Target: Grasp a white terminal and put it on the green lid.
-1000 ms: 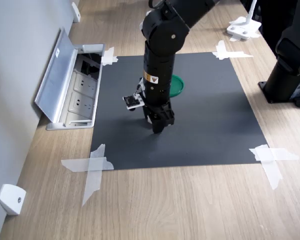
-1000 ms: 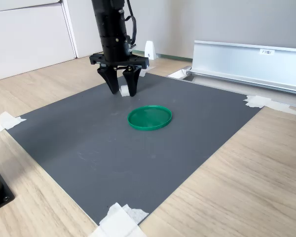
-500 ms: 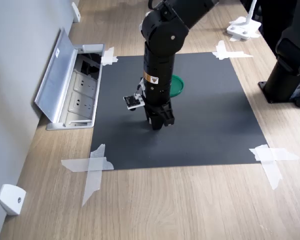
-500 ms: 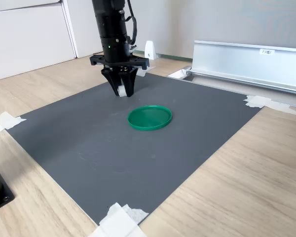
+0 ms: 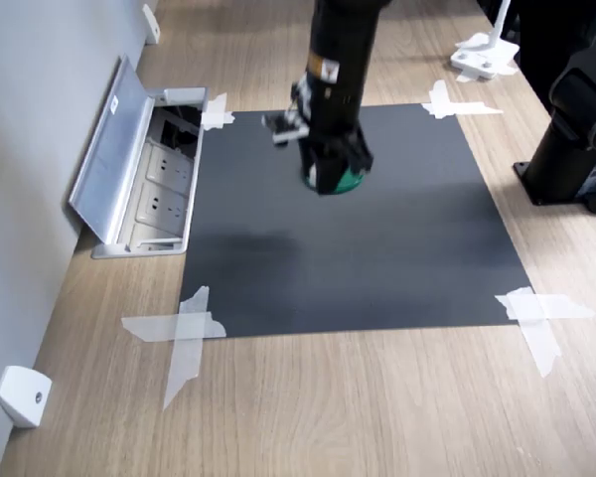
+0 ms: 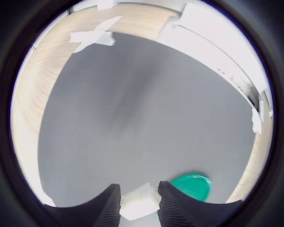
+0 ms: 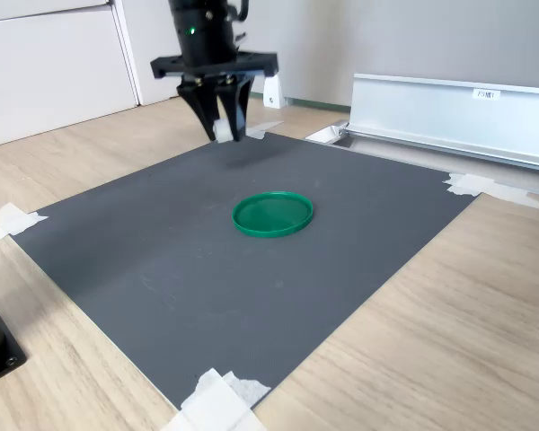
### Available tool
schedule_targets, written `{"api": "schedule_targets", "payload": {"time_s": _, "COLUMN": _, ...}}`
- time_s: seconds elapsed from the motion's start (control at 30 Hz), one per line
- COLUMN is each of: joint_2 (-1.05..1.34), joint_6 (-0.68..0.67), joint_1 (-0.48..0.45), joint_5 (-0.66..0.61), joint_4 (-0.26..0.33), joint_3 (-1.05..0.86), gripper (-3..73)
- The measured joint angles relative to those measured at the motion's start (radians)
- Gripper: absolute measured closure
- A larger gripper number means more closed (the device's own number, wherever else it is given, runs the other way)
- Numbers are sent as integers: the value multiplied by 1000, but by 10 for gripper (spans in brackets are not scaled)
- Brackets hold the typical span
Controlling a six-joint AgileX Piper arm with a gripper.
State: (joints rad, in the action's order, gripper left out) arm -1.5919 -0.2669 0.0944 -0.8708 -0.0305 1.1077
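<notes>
Behind gripper [image 5: 330,181], green lid [image 5: 352,181] mostly hidden; white terminal [image 6: 139,201] pinched.

Setting: office or lab test bench. Evidence: light wood-grain counter [image 5: 377,397]; dark grey mat [image 5: 377,258] fixed at its corners with white tape strips [image 5: 184,328]; open cable well with hinged metal lid [image 5: 114,149] and recessed power sockets [image 5: 164,179] against a plain grey wall; white cabinet fronts [image 7: 54,63] behind in the second exterior view; black equipment base [image 5: 566,149] at the counter edge.
</notes>
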Motion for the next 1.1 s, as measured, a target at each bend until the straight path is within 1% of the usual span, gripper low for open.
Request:
{"api": "schedule_targets", "payload": {"time_s": 0.07, "joint_2": 18, "joint_6": -52, "joint_1": -59, "joint_5": -6, "joint_4": -2, "joint_3": -21, "gripper": 404}}
{"api": "schedule_targets", "payload": {"time_s": 0.2, "joint_2": 25, "joint_6": -114, "joint_1": -163, "joint_5": -7, "joint_4": -8, "joint_3": -72, "gripper": 404}}
{"api": "schedule_targets", "payload": {"time_s": 0.33, "joint_2": 25, "joint_6": -186, "joint_1": -223, "joint_5": 42, "joint_4": -9, "joint_3": -130, "gripper": 404}}
{"api": "schedule_targets", "payload": {"time_s": 0.43, "joint_2": 22, "joint_6": -209, "joint_1": -235, "joint_5": 84, "joint_4": -9, "joint_3": -156, "gripper": 404}}
{"api": "schedule_targets", "payload": {"time_s": 0.7, "joint_2": -54, "joint_6": -212, "joint_1": -237, "joint_5": 153, "joint_4": -6, "joint_3": -160, "gripper": 404}}
{"api": "schedule_targets", "payload": {"time_s": 1.1, "joint_2": -61, "joint_6": -222, "joint_1": -237, "joint_5": 158, "joint_4": -6, "joint_3": -160, "gripper": 404}}
